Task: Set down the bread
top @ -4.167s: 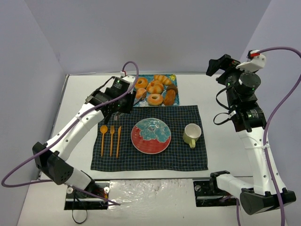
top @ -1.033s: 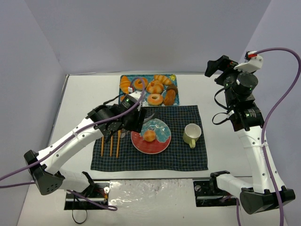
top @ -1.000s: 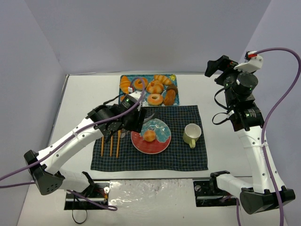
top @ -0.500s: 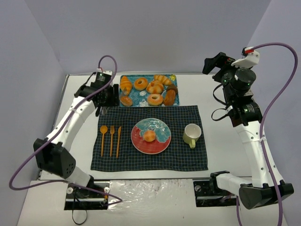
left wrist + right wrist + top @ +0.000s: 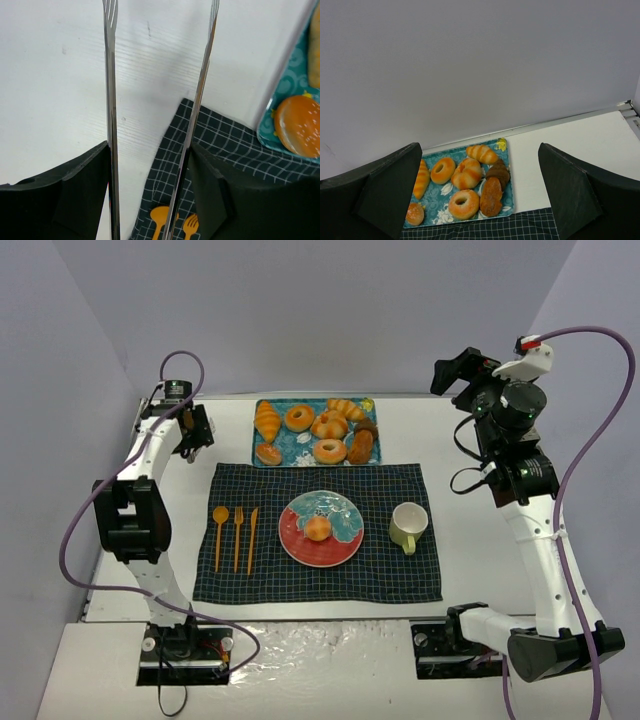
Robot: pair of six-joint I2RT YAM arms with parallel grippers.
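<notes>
Bread (image 5: 318, 529) on red-and-teal plate (image 5: 300, 551), a touch left of plate centre, touching neither tool. Plate mid-placemat (image 5: 400, 580), between orange cutlery (image 5: 238, 538) and cup (image 5: 408, 527). Left tool (image 5: 160, 20) at far-left of counter (image 5: 450, 440), near left end of tray (image 5: 303, 444). Long thin prongs parted a moderate gap, nothing between, only counter and placemat corner under them. Right tool (image 5: 480, 197) raised high at far right, fingers spread wide, empty, facing tray. From left tool: bread to the right and toward the bases, well apart. From right tool: to the left and toward the bases, farther off and lower. Left arm nearer. Round bun, no long axis to line up on. Judged placed; no regrasp called for, only keeping clear of the plate.
</notes>
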